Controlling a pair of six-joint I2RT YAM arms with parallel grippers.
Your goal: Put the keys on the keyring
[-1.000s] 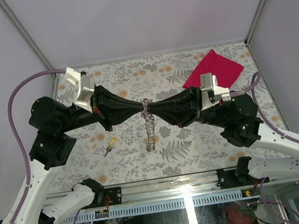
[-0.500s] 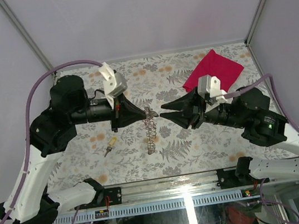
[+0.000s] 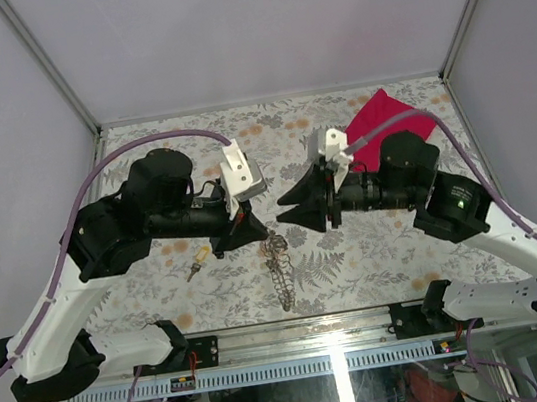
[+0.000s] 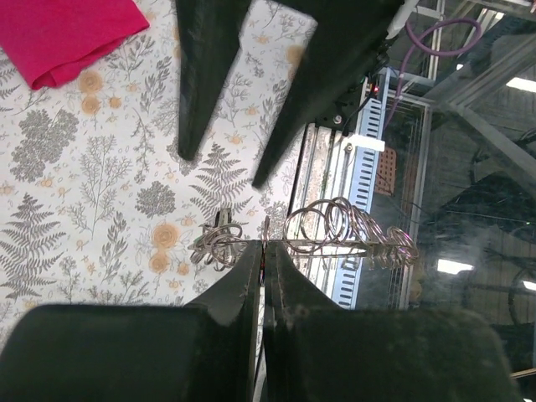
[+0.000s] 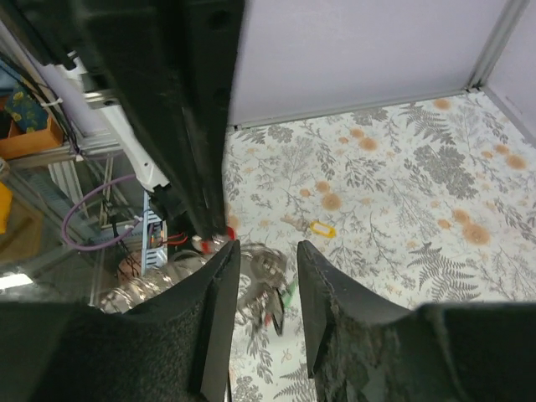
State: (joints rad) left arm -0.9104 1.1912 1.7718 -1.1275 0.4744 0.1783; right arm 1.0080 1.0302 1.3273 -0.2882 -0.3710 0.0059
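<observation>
Keyring (image 4: 339,228) — pinched in left pincer (image 4: 263,249); yellow key (image 3: 197,262) lies well apart.

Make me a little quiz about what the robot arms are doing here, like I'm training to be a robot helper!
1. Fill the gap: the yellow key lies on the ____, with no gripper touching it.
2. True or false: the right gripper is squeezing the red cloth.
3. What does the left gripper hold? A) the yellow key B) the chain of metal rings C) the red cloth

Key: 1 table. 2 false, it is open and away from the cloth. 3 B.
</observation>
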